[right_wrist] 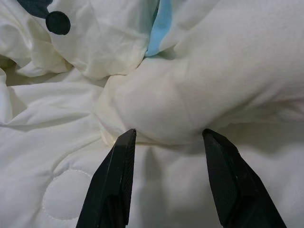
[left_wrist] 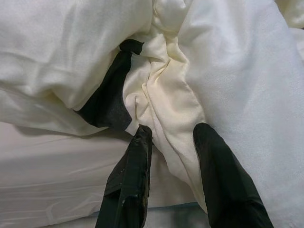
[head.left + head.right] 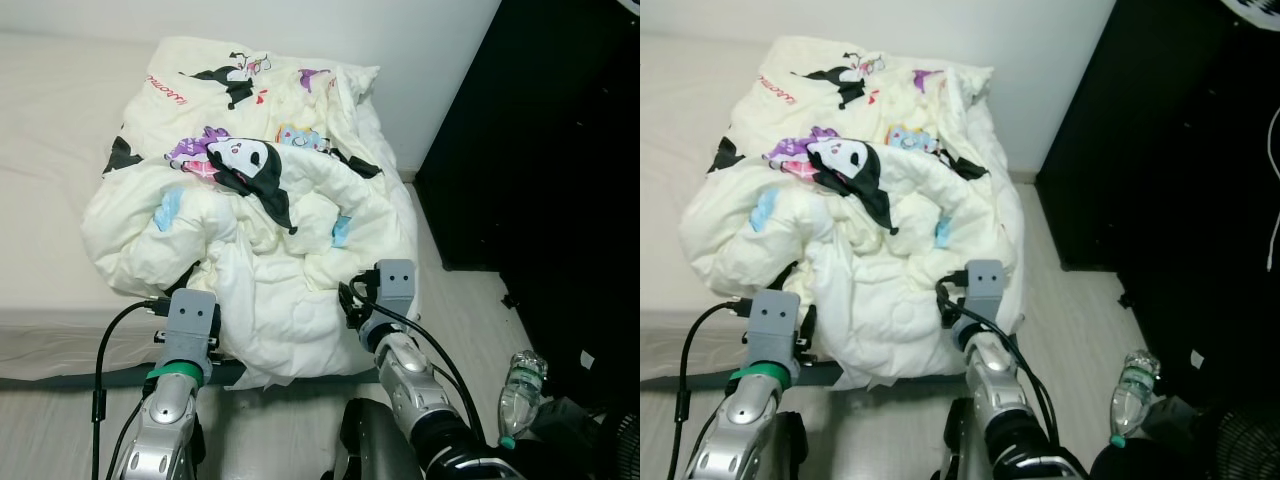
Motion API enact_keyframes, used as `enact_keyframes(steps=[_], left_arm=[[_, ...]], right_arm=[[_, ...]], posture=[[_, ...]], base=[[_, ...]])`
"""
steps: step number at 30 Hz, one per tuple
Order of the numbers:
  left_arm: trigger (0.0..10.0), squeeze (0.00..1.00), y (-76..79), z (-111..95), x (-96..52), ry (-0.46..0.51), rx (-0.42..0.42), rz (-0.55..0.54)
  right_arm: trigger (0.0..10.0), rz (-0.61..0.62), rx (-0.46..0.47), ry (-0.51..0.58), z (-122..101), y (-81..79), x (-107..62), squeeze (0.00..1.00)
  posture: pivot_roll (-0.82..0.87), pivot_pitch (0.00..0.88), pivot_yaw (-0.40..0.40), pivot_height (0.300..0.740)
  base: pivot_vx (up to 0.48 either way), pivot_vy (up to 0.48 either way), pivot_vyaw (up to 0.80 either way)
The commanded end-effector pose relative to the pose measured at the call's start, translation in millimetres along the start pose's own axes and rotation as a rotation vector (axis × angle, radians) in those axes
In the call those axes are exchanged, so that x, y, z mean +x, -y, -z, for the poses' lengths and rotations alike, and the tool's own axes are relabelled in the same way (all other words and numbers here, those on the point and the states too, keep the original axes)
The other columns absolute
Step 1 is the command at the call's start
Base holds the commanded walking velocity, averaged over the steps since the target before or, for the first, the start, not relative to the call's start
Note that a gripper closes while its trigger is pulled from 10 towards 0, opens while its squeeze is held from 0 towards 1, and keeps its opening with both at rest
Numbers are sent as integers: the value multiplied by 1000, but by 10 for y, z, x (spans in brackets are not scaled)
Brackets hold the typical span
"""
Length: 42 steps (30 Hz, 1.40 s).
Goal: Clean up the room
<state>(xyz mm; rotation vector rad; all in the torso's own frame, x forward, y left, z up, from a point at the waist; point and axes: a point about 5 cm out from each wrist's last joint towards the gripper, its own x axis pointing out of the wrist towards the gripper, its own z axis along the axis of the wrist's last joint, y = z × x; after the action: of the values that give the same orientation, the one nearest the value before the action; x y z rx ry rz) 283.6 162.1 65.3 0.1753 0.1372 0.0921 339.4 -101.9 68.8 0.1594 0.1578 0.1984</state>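
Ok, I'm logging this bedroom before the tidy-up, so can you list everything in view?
duvet: one, cream with cartoon prints, bunched in a heap on the bed's near end
bed: one, cream sheet, left and centre
bottle: one, clear plastic, on the floor at right
cabinet: one, black, right side
fan: one, black, partly in view at the lower right corner
left gripper: black fingers open around a duvet fold at the bed's edge
right gripper: black fingers open, against a duvet bulge
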Motion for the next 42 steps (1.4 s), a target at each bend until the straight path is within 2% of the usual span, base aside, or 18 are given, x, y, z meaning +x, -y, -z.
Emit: enact_keyframes(steps=[1,9,13,15,22,35,36,37,38,41,42], left_arm=[[10000,0,25,56,-20,-22,-6,11],[10000,0,22,57,-16,-21,-5,12],[10000,0,-58,48,18,-21,7,-2],[10000,0,-77,20,50,-17,18,-6],[10000,0,5,-10,49,-8,6,-14],[10000,0,21,-12,29,5,-5,-24],[10000,0,30,-175,115,82,-11,-1],[10000,0,40,-355,182,166,-19,20],[10000,0,57,-292,189,122,-29,21],[10000,0,83,-224,183,84,-34,26],[10000,0,106,-134,141,42,-36,25]], right_arm=[[10000,13,7,-21,69,15,-25,0],[10000,13,8,-21,69,8,-23,0],[10000,10,10,-8,35,-29,3,0],[10000,-3,-17,10,-20,-44,25,0],[10000,8,-10,0,-22,54,10,0],[10000,37,1,-16,1,135,-9,0],[10000,33,10,21,5,142,-45,0],[10000,35,31,69,-26,157,-69,0],[10000,24,16,71,-6,160,-96,0],[10000,15,25,86,25,148,-142,0],[10000,4,11,94,33,129,-167,0]], posture=[[51,56,-66,578],[51,56,-66,578],[71,37,-40,578],[63,49,-62,578],[57,55,-89,578],[50,59,-108,578],[28,19,-36,578],[34,14,-35,578],[17,37,-67,578],[20,28,-46,582],[18,31,-51,587]], base=[[0,0,0],[0,0,0],[0,0,0],[0,0,0],[0,0,0],[0,0,0],[0,0,0],[0,0,0],[0,0,0],[0,0,0],[0,0,0]])
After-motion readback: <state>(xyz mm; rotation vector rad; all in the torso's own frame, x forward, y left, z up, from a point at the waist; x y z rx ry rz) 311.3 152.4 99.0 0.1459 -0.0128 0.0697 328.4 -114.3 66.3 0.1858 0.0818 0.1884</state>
